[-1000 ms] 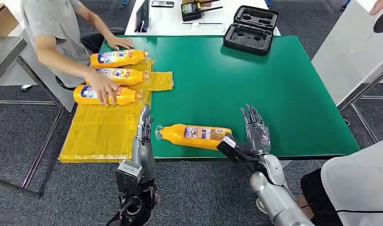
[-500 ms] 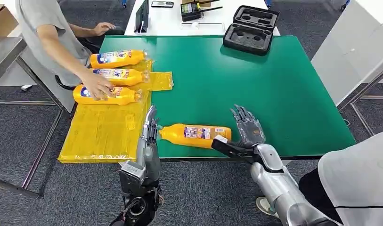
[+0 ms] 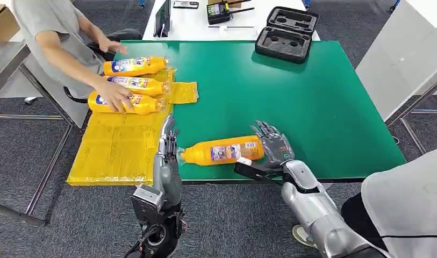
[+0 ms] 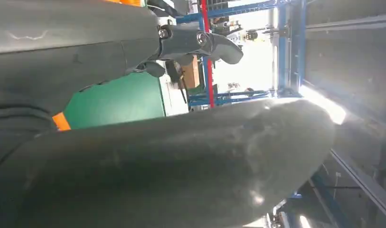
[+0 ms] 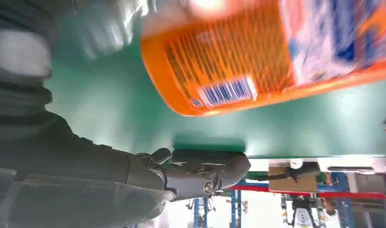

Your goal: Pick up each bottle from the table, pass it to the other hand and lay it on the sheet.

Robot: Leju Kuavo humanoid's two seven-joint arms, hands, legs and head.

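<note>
1. As our right hand (image 3: 272,148) sits at the base end of the orange plastic bottle with the blue-and-white label (image 3: 222,151), its fingers are spread against the far side of the base and its thumb reaches under the near side. We judge the grasp to be forming, and cannot tell whether the bottle is held yet. In the right wrist view the bottle's base (image 5: 257,61) hangs over the green tabletop (image 5: 110,109), apart from the thumb tip (image 5: 229,168).
2. That bottle lies on its side near the front edge of the green table (image 3: 291,91), at about 6 o'clock on the tabletop, cap pointing toward 9 o'clock.
3. Our left hand (image 3: 167,141) stands edge-up just beside the cap end, fingers straight and holding nothing. It waits where the table meets the yellow plastic sheet (image 3: 116,148).
4. Three like bottles already lie on the sheet's far end, at about 10 o'clock: the farthest bottle (image 3: 134,65), the middle bottle (image 3: 136,84) and the nearest bottle (image 3: 127,102). A person's hand (image 3: 115,97) rests on the nearest.
5. By our count there are four bottles, one sheet and two robot hands. We judge three bottles done and one left: it has yet to be lifted, passed to the left hand and laid down.
6. A black foam-lined case (image 3: 286,33) lies open at the table's far edge, near 1 o'clock.
</note>
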